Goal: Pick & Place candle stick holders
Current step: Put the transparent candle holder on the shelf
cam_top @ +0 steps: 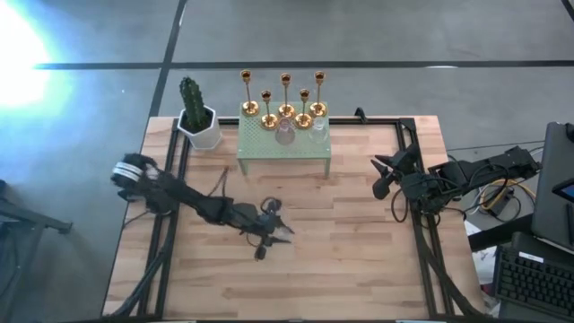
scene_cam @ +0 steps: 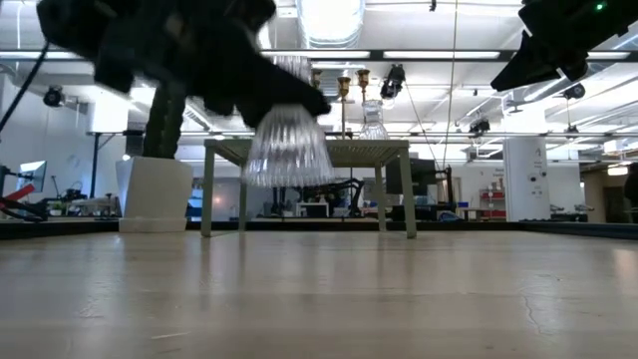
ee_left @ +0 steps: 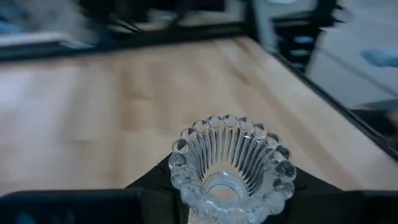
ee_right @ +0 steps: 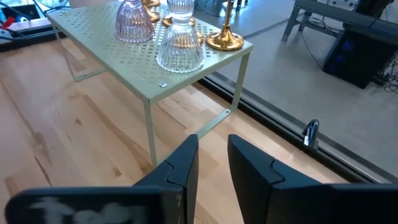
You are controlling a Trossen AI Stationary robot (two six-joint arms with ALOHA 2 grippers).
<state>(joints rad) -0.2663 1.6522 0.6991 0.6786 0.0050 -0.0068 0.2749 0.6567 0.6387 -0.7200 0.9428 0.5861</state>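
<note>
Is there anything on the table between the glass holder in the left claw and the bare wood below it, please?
Nothing visible. The left claw holds the clear glass holder above open wooden table; the green stand and cactus sit farther back. The right claw waits at the right side.

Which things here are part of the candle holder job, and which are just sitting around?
Job: gold holders on the stand; pinkish glass holder and clear glass holder there too; ribbed clear holder in the left gripper.
Just there: green stand, cactus, waiting right gripper.
</note>
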